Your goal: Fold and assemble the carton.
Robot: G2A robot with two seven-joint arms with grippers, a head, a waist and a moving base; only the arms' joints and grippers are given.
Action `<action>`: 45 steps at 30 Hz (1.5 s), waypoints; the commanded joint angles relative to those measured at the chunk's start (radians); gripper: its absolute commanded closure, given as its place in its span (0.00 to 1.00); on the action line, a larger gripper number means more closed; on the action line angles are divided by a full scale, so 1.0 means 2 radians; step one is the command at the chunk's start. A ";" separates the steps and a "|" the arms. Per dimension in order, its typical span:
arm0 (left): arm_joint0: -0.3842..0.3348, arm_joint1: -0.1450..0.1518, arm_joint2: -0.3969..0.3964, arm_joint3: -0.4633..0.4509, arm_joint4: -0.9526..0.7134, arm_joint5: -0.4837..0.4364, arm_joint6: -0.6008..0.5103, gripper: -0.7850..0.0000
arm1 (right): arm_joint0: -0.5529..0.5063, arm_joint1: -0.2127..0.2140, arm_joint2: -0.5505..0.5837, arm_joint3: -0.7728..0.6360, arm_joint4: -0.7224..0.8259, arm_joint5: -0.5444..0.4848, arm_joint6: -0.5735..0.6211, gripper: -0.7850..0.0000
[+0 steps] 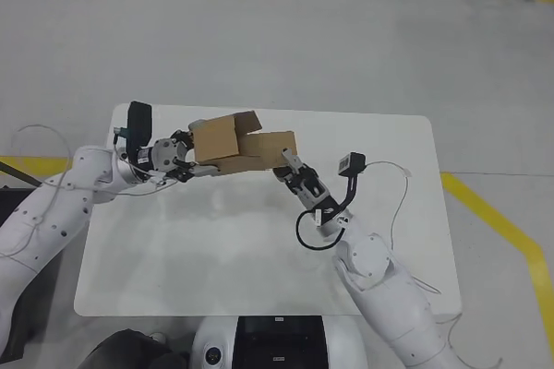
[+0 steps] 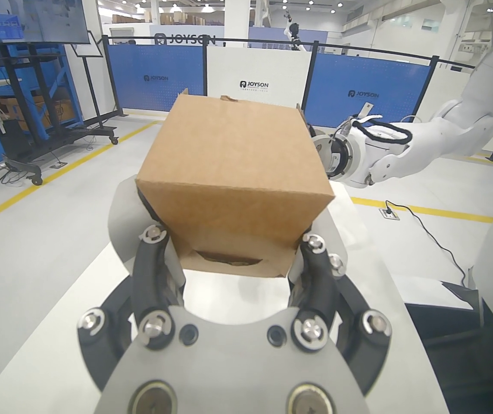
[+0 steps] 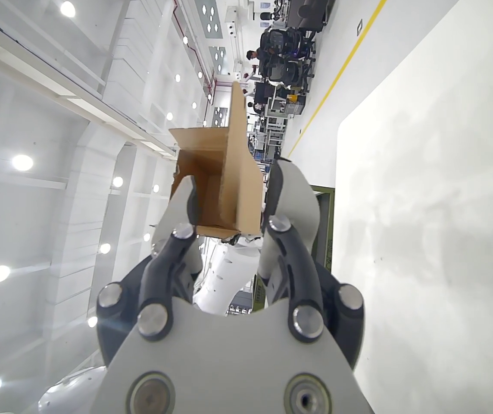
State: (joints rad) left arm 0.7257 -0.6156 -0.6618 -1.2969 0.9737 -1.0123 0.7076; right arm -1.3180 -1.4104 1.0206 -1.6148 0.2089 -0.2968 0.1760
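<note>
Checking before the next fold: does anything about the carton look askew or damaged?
No damage shows. The carton sits skewed between the left gripper and right gripper, and the flaps at the right gripper's end stand open, one sticking out past the rest.

Carton (image 1: 223,138) sits over the far half of the white table (image 1: 212,258), tilted and part-folded, with one flap (image 1: 271,145) sticking out to the right. Left gripper (image 1: 185,157) is at the carton's left end, right gripper (image 1: 284,163) at the flap's near-right corner. Black cable (image 1: 305,235) loops beside the right wrist.
</note>
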 commanded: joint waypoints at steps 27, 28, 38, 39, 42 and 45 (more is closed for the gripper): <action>-0.049 -0.002 0.117 -0.023 -0.009 0.000 -0.095 0.55 | -0.105 0.044 0.153 -0.038 -0.022 -0.178 0.230 0.00; -0.051 -0.002 0.121 -0.025 -0.014 0.000 -0.098 0.56 | -0.101 0.044 0.155 -0.033 -0.031 -0.191 0.237 0.00; -0.075 -0.001 0.157 -0.038 -0.087 0.000 -0.126 0.64 | -0.078 0.047 0.152 -0.003 -0.042 -0.285 0.253 0.00; -0.075 -0.001 0.157 -0.038 -0.087 0.000 -0.126 0.64 | -0.078 0.047 0.152 -0.003 -0.042 -0.285 0.253 0.00; -0.075 -0.001 0.157 -0.038 -0.087 0.000 -0.126 0.64 | -0.078 0.047 0.152 -0.003 -0.042 -0.285 0.253 0.00; -0.075 -0.001 0.157 -0.038 -0.087 0.000 -0.126 0.64 | -0.078 0.047 0.152 -0.003 -0.042 -0.285 0.253 0.00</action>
State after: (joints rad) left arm 0.5756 -0.6183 -0.3468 -1.3723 0.7987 -1.0123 0.4553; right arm -1.4745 -1.3162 1.3238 -1.6213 0.1241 -0.8671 0.6830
